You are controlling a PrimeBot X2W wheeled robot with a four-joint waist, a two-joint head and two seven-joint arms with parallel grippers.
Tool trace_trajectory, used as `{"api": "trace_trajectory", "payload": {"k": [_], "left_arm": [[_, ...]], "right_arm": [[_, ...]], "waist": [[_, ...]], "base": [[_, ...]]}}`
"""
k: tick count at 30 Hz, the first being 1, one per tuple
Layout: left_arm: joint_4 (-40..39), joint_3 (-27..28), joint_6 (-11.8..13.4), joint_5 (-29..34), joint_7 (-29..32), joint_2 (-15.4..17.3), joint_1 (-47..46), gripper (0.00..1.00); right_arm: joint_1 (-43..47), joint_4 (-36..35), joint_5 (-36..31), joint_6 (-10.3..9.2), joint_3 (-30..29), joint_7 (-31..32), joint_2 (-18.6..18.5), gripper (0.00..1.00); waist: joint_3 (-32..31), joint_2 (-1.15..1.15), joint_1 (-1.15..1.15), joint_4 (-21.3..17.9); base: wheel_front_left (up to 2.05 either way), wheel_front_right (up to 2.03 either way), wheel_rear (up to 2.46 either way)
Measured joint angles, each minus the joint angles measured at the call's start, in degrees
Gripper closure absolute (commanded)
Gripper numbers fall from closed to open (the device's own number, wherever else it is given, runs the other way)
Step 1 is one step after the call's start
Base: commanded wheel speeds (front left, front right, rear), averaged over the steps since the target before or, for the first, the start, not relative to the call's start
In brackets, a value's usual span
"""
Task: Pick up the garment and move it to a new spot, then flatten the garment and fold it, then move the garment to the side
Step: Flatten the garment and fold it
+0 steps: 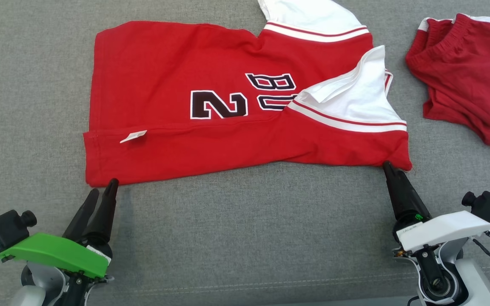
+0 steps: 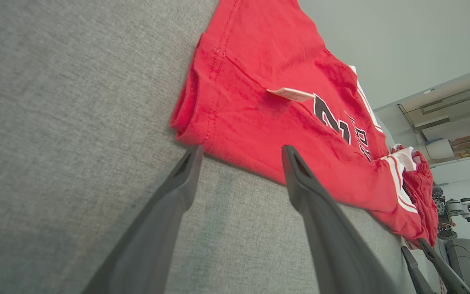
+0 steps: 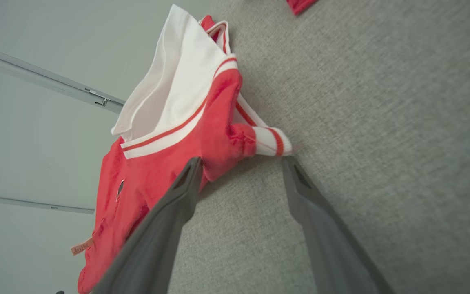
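Red shorts (image 1: 468, 74) (crumpled) lie on grey cloth surface (image 1: 245, 238).

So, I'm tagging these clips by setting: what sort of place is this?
Probably a robotics lab: a red jersey lies on a grey fabric-covered worktop, and other robot hardware stands in the background.

Red jersey shirt (image 1: 172, 55) with white sleeves, partly folded.
It lies flat on the grey fabric surface (image 1: 245, 238), hem to the left, near edge folded over; a black "2" and letters read sideways beside a small white label (image 1: 133, 136).
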Motion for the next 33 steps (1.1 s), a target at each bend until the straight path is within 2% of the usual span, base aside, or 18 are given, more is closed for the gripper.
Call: {"api": "trace_trajectory", "payload": {"k": [5,9,28,30,32,33], "left_arm": [[1.13,1.07,0.19,-0.70,0.22,0.00,0.00,0.00],[2.77,1.81,0.22,-3.75,0.65,-0.82,-0.60,0.00],[6.21,0.42,-1.88,-3.37,1.52,-1.55,-6.22,0.00],[6.59,0.26,-1.94,-3.14,1.90,-1.62,-6.65,0.13],[6.97,0.19,-2.20,-3.14,1.92,-1.70,-6.97,0.16],[7.10,0.11,-2.37,-3.14,1.93,-1.74,-7.08,0.22]], "right_arm": [[0.02,-0.12,0.00,-0.01,-0.38,-0.03,-0.04,0.00],[-0.07,-0.35,-0.14,0.00,-0.25,-0.25,-0.05,0.00],[-1.83,0.24,-0.63,0.01,0.66,-0.24,-0.05,0.00],[-2.40,0.53,-0.63,0.00,0.85,-0.24,-0.05,0.00],[-2.77,0.71,-0.63,0.00,0.87,-0.24,-0.04,0.00],[-2.88,0.82,-0.63,0.00,0.87,-0.24,-0.04,0.00]], "waist": [[0.58,0.00,0.00,0.23],[1.26,0.00,0.00,0.50],[2.30,0.00,0.00,0.02],[2.35,0.00,0.00,0.05],[2.39,0.00,0.00,0.13],[2.40,0.00,0.00,0.18]], "base": [[0.00,0.00,0.00],[0.00,0.00,0.00],[0.00,0.00,0.00],[0.00,0.00,0.00],[0.00,0.00,0.00],[0.00,0.00,0.00]]}}
